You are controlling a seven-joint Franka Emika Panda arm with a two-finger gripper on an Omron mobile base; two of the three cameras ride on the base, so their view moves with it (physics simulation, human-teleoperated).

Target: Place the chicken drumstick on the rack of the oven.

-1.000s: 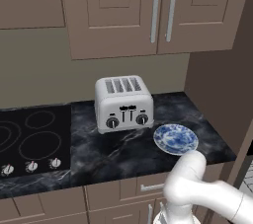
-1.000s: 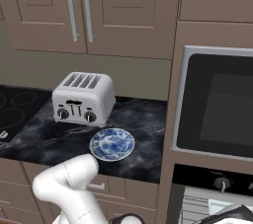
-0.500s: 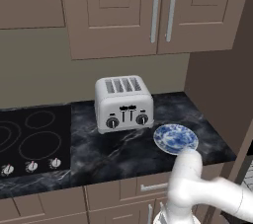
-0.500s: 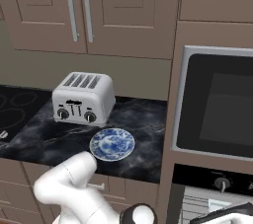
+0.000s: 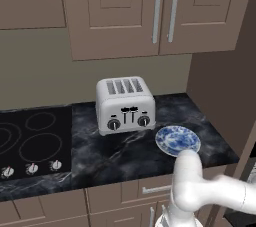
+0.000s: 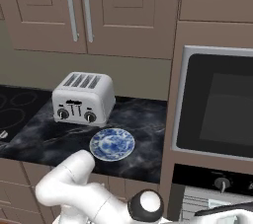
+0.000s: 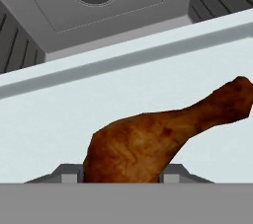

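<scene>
Open oven cavity point(image 7: 94, 16) beyond chicken drumstick point(image 7: 153, 141)

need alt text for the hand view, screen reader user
A glossy orange-brown chicken drumstick sits between the gripper's two grey fingertips at the bottom edge, fat end low and narrow end pointing up to the right. Under it lies a pale flat surface, likely the rack, and beyond that a grey oven interior with an oval on its back wall.

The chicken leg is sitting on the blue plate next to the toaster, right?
No. The blue plate next to the toaster is empty, as the right base view shows. The hand view shows the chicken leg right at the gripper, over a pale surface inside the oven.
</scene>
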